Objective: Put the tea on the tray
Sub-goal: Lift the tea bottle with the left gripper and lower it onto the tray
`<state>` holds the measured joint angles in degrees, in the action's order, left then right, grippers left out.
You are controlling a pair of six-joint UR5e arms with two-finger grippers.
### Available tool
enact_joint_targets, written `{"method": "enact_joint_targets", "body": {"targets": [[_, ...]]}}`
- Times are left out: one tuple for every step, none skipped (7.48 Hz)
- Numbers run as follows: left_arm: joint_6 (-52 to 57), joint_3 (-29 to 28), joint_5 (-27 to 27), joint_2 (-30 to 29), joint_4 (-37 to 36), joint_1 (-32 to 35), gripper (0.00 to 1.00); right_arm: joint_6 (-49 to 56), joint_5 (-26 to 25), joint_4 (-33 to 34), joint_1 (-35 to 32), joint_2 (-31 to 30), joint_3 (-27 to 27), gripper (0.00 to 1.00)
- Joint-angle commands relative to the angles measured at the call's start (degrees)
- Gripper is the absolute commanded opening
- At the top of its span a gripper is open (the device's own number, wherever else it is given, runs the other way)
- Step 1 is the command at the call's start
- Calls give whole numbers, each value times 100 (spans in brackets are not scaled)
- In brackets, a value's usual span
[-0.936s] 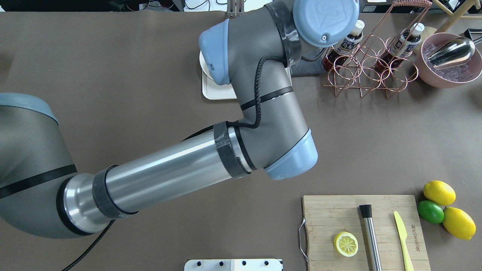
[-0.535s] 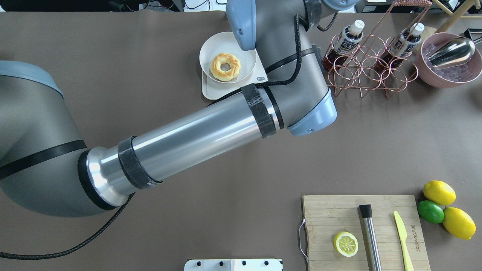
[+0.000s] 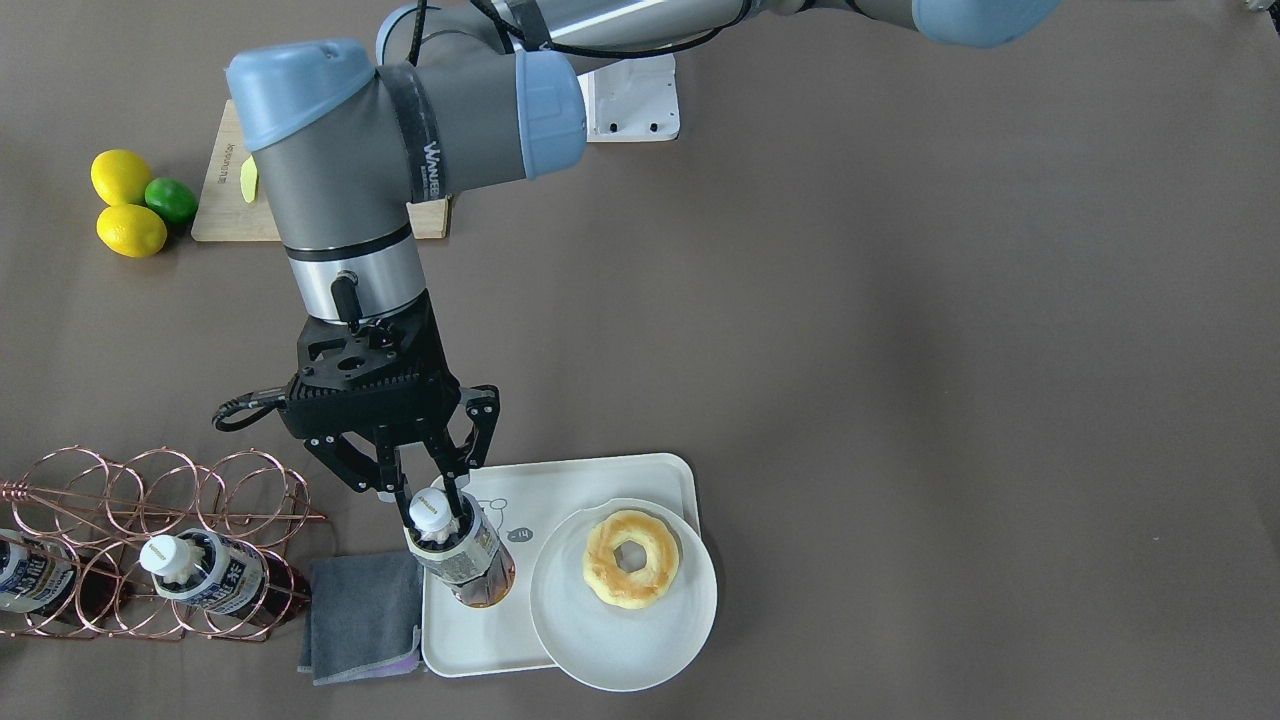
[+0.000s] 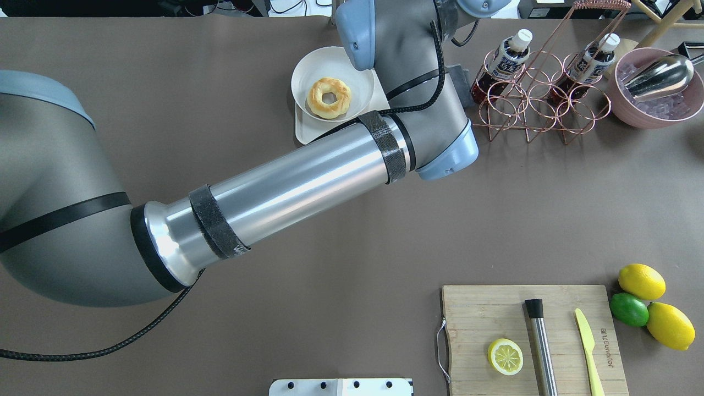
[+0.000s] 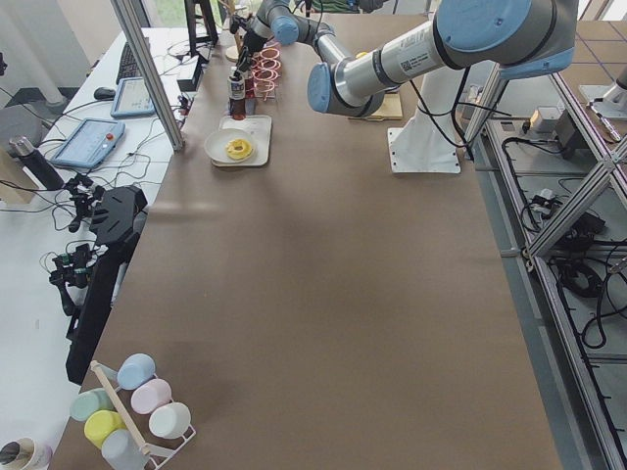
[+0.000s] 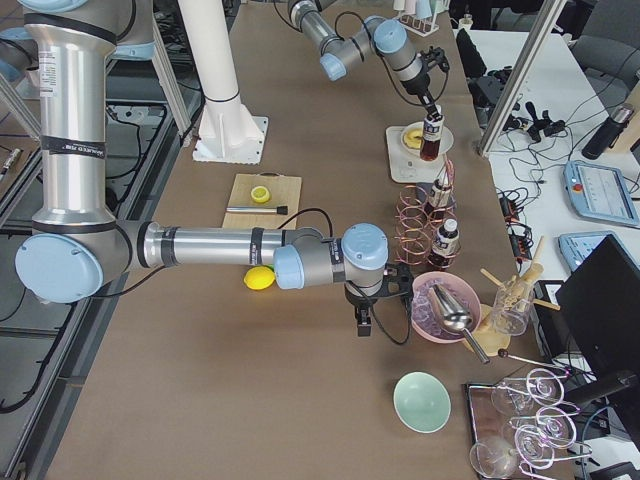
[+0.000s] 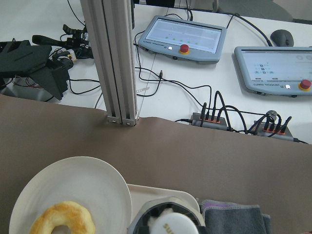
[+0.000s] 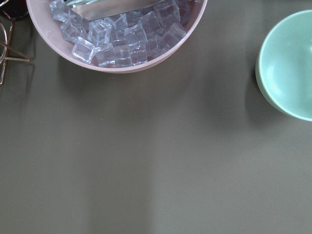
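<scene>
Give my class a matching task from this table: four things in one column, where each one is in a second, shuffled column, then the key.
1. tea
2. doughnut
3. lemon half
4. ice cubes

A. in the pink bowl
B. on the cutting board
C. held by the left gripper at the tray
D. on the round plate

Pairs: 1-C, 2-D, 3-B, 4-A

The tea (image 3: 468,565) is dark red-brown under a white cap, with a white-and-dark printed label. The left hand (image 3: 430,505) is black. The tray (image 3: 600,475) is white with a small grey bear line drawing, the plate (image 3: 620,640) is white and the doughnut (image 3: 631,557) golden. A grey cloth (image 3: 360,610) shows a purple edge. The wire rack (image 3: 190,470) is copper-pink and the desk (image 3: 900,350) dull brown. The lemons (image 3: 121,176) are yellow, the lime (image 3: 171,199) green.
</scene>
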<state>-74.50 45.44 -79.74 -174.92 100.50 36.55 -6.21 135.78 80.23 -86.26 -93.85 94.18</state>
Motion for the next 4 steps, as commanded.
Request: {"method": "enact_joint_targets", "body": {"targets": [[101, -324, -164, 11, 224, -7, 0, 6, -87, 2, 4, -19, -23, 100], [111, -325, -304, 28, 251, -33, 0, 6, -96, 2, 4, -19, -23, 100], [119, -334, -349, 46, 338, -34, 0, 6, -96, -7, 4, -36, -23, 100], [120, -343, -358, 55, 348, -34, 0, 14, -105, -7, 4, -36, -23, 100]]}}
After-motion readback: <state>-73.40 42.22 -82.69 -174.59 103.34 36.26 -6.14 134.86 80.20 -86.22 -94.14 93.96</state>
